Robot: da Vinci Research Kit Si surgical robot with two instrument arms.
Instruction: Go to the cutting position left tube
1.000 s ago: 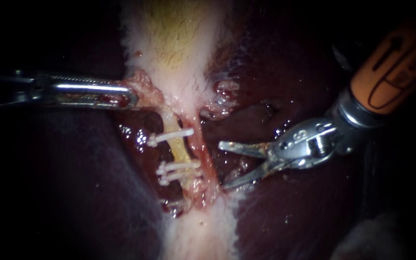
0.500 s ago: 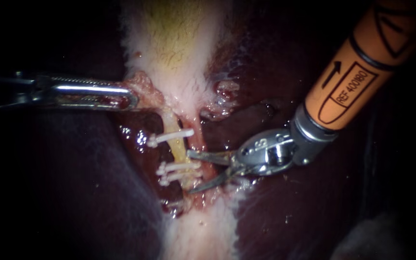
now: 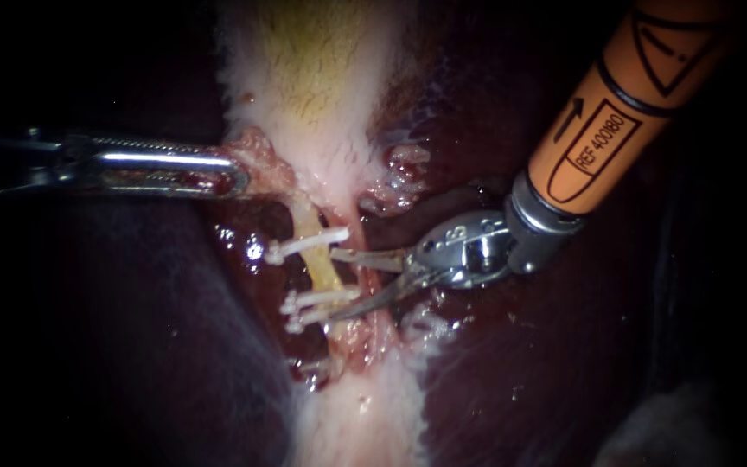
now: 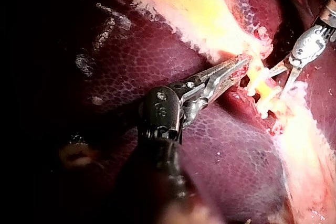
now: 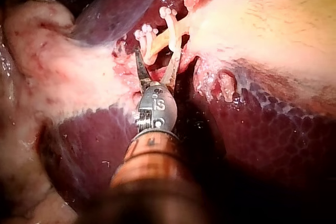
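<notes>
My right instrument [image 3: 333, 285] had its blades apart at the yellowish left tube [image 3: 320, 268], between the upper clip [image 3: 300, 246] and the lower clips [image 3: 313, 303]. My left instrument [image 3: 235, 175] was clamped on pale tissue [image 3: 263, 163].

The left instrument [image 3: 235, 177], at the left of the endoscope frame, is bare polished steel, with long, slim jaws that have a finely toothed edge and a rounded tip. In its own wrist view a black, rounded wrist joint [image 4: 161, 113] with a small round pin sits behind the silver jaws. The right instrument [image 3: 333, 286], at the upper right, has a bright orange sleeve [image 3: 603, 112] printed with black outlines and an arrow. Below the sleeve are a grey metal collar [image 3: 533, 229], a silver hinge block [image 3: 464, 251] with a round pivot screw, and two thin, pointed blades.
</notes>
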